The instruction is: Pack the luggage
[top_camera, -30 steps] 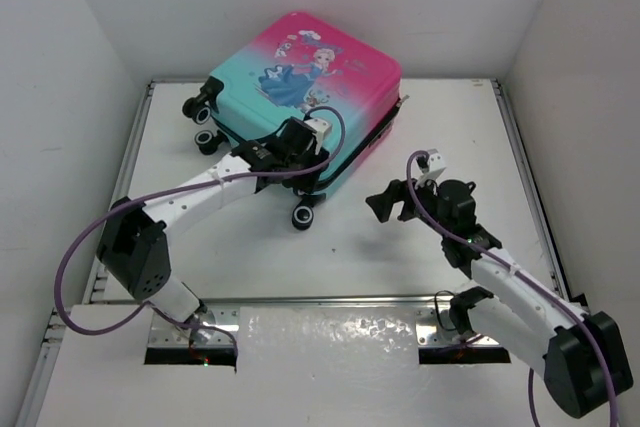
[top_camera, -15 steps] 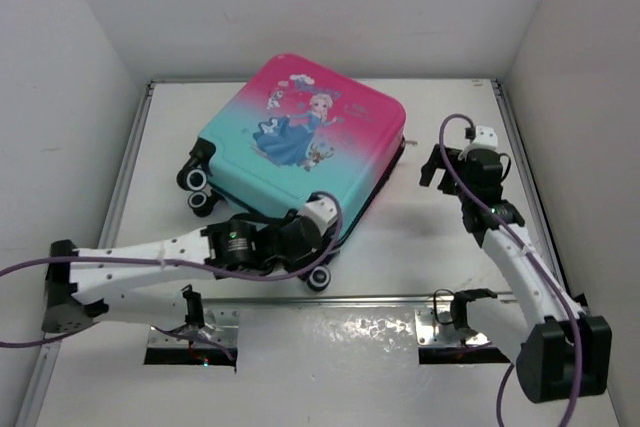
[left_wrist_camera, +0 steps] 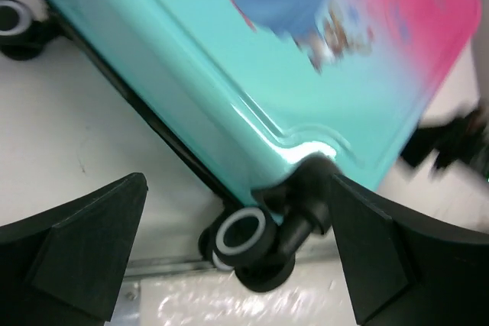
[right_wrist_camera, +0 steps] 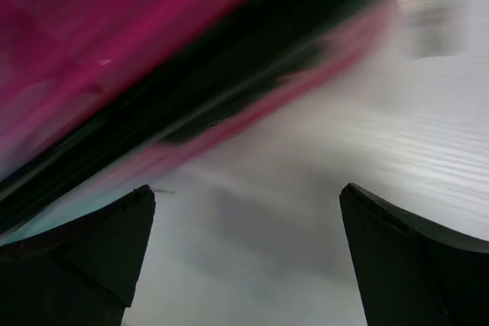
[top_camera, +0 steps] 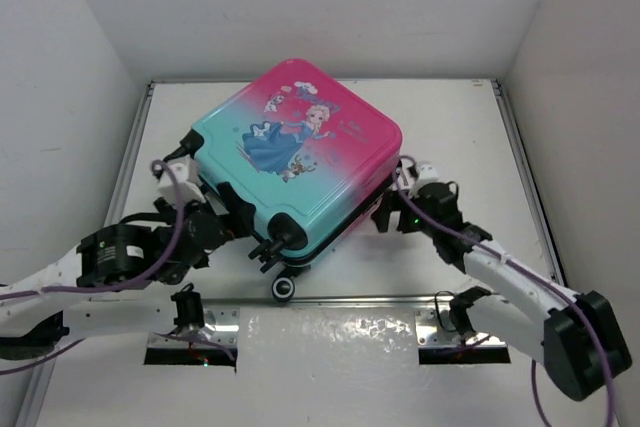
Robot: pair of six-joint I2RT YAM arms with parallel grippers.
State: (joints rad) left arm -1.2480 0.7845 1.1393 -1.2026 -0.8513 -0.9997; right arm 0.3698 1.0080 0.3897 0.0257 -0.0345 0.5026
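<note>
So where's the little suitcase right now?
From above, the suitcase sits on the table, between the left pincer at its wheeled teal end and the right pincer at its pink side.

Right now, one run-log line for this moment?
luggage: print side up | left gripper: open, at wheeled corner | right gripper: open, at pink edge

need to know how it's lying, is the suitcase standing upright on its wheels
No, the suitcase lies on its broad side with the print facing up, and a wheel sticks out sideways at the near corner.
</note>
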